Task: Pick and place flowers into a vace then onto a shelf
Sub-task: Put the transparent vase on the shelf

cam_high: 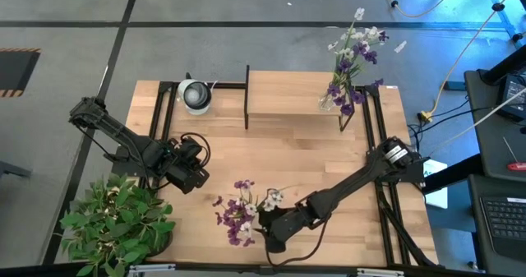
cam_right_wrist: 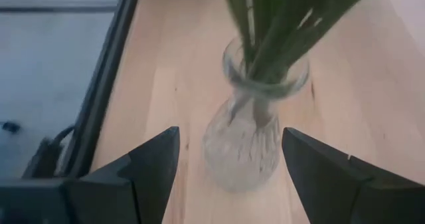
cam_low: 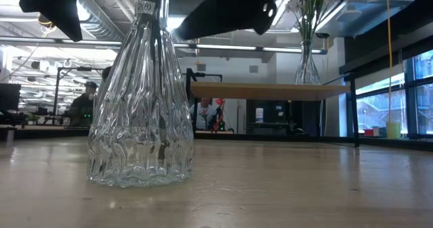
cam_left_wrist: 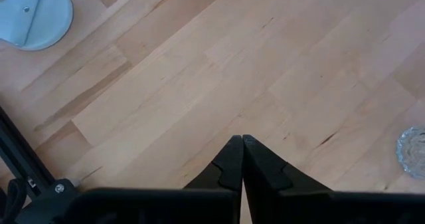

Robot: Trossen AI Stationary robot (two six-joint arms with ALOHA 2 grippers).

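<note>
Reaching low, right gripper (cam_right_wrist: 229, 167) spread before the vase (cam_right_wrist: 244, 134) of flowers (cam_high: 242, 211); left gripper (cam_left_wrist: 240, 159) pressed together.

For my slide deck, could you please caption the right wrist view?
Open right pincer approaching a ribbed clear glass vase holding green flower stems.

Small tag on glass vase (cam_low: 140, 106) neck, digits unclear; nothing else legible.
</note>
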